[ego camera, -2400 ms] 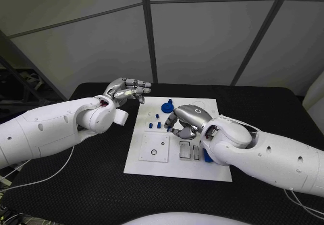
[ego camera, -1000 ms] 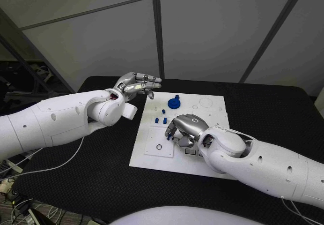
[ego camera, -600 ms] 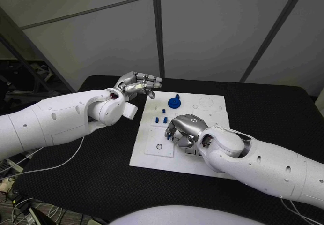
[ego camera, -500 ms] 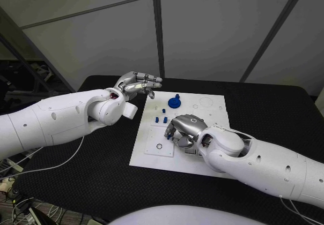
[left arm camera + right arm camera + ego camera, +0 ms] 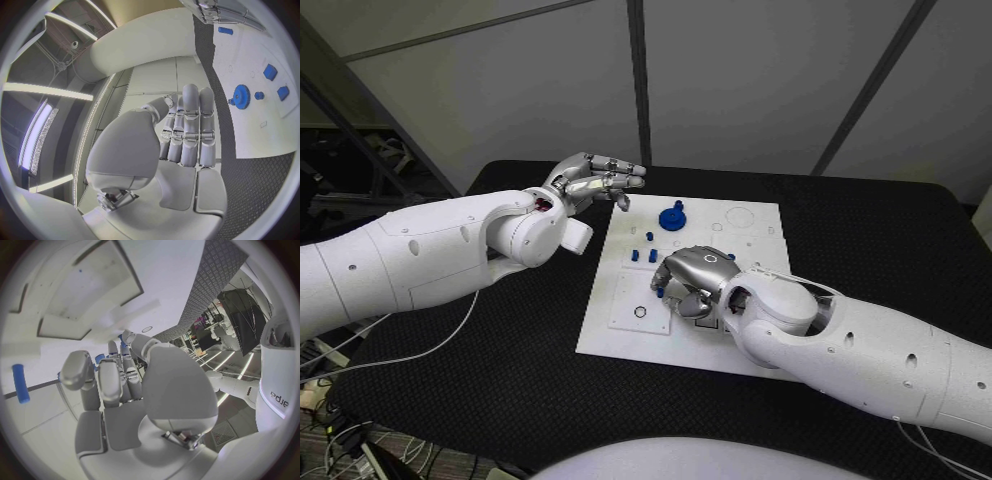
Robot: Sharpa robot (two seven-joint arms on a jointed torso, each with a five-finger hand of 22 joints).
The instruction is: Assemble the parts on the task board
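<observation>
Silver right hand point(image 5: 692, 280) curls over the white board point(image 5: 620, 340), grip unclear; left hand point(image 5: 596, 182) hovers curled, empty.

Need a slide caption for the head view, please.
Right hand lowered over the white task board among blue parts; left hand raised beside it.

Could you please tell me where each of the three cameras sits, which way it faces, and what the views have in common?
Head view: sits on the robot's head, looks down at the black table and the task board; both white arms show, with the left robot hand and right robot hand.
Left wrist view: sits behind the left robot hand, faces along its fingers past the board's edge.
Right wrist view: sits behind the right robot hand, faces down onto the board.
Shared: head and left wrist views both show the blue gear.
</observation>
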